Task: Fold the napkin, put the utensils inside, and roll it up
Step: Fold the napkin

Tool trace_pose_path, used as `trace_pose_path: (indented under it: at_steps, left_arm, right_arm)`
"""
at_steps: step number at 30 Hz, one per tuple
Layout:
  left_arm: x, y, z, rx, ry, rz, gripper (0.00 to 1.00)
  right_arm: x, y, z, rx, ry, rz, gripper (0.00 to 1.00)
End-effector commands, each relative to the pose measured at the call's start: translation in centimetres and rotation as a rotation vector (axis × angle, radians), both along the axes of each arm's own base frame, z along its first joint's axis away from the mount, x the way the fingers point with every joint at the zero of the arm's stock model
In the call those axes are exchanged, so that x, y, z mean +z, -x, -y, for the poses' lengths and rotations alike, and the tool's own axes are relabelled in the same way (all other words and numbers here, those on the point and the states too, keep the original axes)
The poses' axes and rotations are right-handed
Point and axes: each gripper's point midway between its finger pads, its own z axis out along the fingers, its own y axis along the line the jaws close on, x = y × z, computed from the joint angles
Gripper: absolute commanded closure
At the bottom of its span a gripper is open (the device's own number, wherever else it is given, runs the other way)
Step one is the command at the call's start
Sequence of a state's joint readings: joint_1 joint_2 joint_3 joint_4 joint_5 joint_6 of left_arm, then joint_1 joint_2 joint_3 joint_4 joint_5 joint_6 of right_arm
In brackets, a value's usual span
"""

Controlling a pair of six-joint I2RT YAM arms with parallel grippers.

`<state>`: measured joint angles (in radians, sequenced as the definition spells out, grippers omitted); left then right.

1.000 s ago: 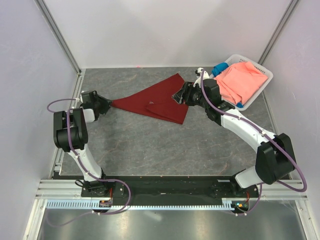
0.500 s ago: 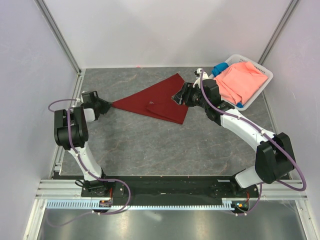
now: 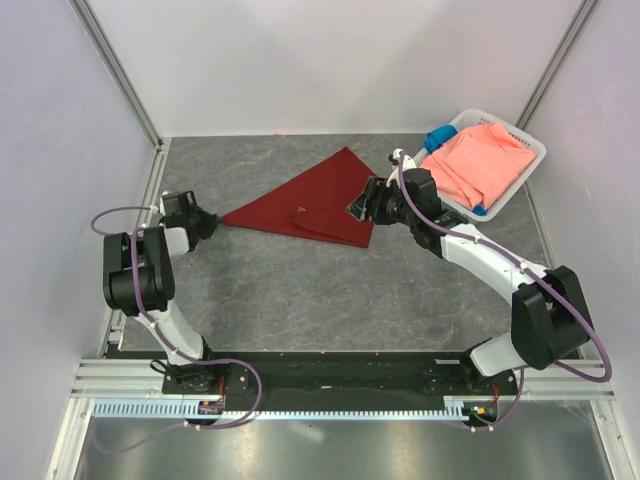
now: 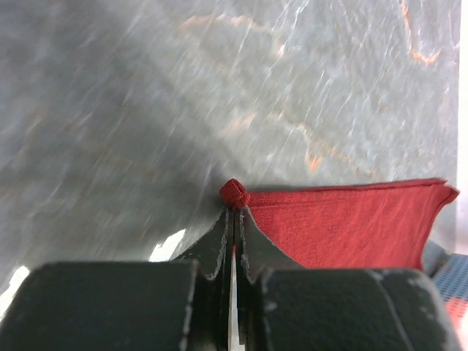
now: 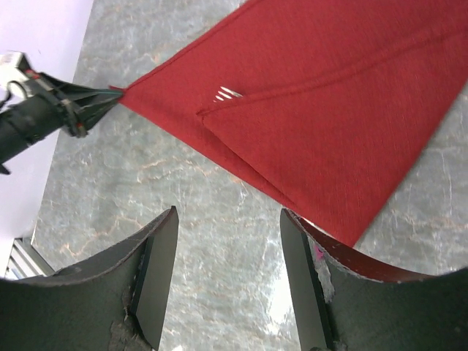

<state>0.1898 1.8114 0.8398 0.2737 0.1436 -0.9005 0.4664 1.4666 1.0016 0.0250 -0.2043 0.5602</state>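
Left wrist view shows the left end effector (image 4: 234,213) pinched shut on a corner of the napkin (image 4: 344,227), the cloth spreading right of its tips on the desk (image 4: 146,110). Wide and holding nothing, the right end effector (image 5: 228,219) has the napkin just ahead; tines of the utensils (image 5: 228,93) peek from a fold farther ahead.

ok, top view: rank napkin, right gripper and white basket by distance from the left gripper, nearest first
1. napkin: its left corner is pinched in the left gripper.
2. right gripper: at the napkin's right edge.
3. white basket: far right corner.
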Motion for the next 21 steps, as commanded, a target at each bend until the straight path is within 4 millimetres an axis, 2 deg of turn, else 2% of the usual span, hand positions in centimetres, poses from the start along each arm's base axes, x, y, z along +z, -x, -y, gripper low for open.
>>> trace_pose_path:
  at_steps: [1, 7, 10, 13, 14, 16, 18, 19, 21]
  left_arm:
    - [2.0, 1.4, -1.6, 0.025, -0.122, 0.04, 0.98]
    - [3.9, 2.7, -1.3, -0.007, -0.193, 0.081, 0.98]
    - [5.8, 2.4, 0.5, -0.078, -0.25, 0.136, 0.98]
    - [7.7, 1.9, 4.9, -0.209, -0.282, 0.205, 0.98]
    - [8.6, 1.7, 5.3, -0.224, -0.296, 0.234, 0.98]
    - [9.6, 1.8, 9.5, -0.34, -0.318, 0.284, 0.98]
    - [10.7, 1.5, 11.7, -0.405, -0.336, 0.326, 0.98]
    - [11.0, 1.8, 13.9, -0.464, -0.326, 0.348, 0.98]
    - [12.0, 1.4, 16.1, -0.519, -0.318, 0.392, 0.98]
  right_arm:
    - [1.5, 0.8, 0.8, -0.004, -0.004, 0.046, 0.34]
    - [0.4, 1.9, 1.8, -0.026, 0.018, 0.026, 0.34]
    - [0.0, 2.3, 2.2, -0.036, 0.025, 0.019, 0.34]
    - [-0.5, 2.8, 2.4, -0.036, 0.027, 0.009, 0.34]
    - [-0.5, 3.0, 2.6, -0.04, 0.025, 0.009, 0.34]
    - [-0.5, 3.2, 2.7, -0.042, 0.024, 0.011, 0.34]
    - [-0.8, 3.4, 3.0, -0.047, 0.027, 0.008, 0.34]
    - [-0.9, 3.5, 2.9, -0.046, 0.028, 0.007, 0.34]
    - [-1.1, 3.8, 3.0, -0.044, 0.029, 0.0, 0.34]
